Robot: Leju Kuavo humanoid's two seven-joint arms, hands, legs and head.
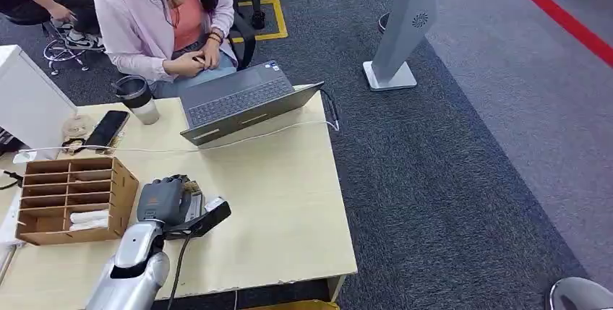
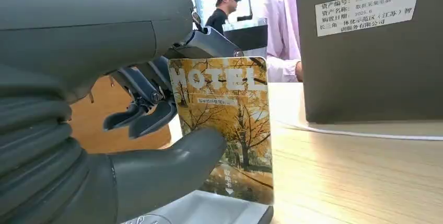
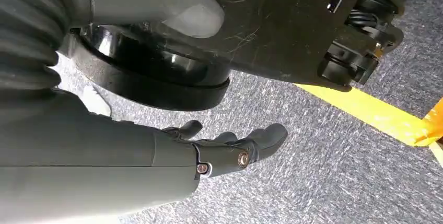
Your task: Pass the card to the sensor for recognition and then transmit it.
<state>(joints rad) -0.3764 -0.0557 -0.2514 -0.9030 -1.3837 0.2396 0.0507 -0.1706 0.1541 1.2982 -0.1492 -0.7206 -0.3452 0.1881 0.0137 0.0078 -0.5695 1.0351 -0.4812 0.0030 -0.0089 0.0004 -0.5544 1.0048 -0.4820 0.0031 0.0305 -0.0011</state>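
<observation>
Left robot hand (image 1: pixel 168 201) sits low over the bench (image 1: pixel 289 209), thumb and darker fingers pinching the card (image 2: pixel 224 130) upright by its faces, thumb flat across the printed front, fingers behind. In left wrist view the card stands on edge, "HOTEL" printed across an autumn-tree photo, its lower edge right at a pale flat slab w/ dark rim, likely the sensor (image 2: pixel 209 211); touching or just above, can't tell. In head view the same spot shows a dark angled piece w/ a light patch beside the hand; card itself too small to pick out there. Looks like the recognition step is under way, handover not yet done. Right robot hand (image 3: pixel 230 148) hangs by the robot's side over grey carpet, fingers loosely spread, holding nothing, spare for now. Going down in size: the bench carries an open laptop (image 1: pixel 242 100) facing a seated person (image 1: pixel 170 17), who seems the likely receiver; a wooden pigeonhole rack (image 1: pixel 72 198) w/ a few pale items inside, contents unclear; a tumbler (image 1: pixel 137 97); a phone (image 1: pixel 107 128). A white cable (image 1: pixel 217 142) crosses the bench, ends cut off. Bench's near-left corner is out of frame.
</observation>
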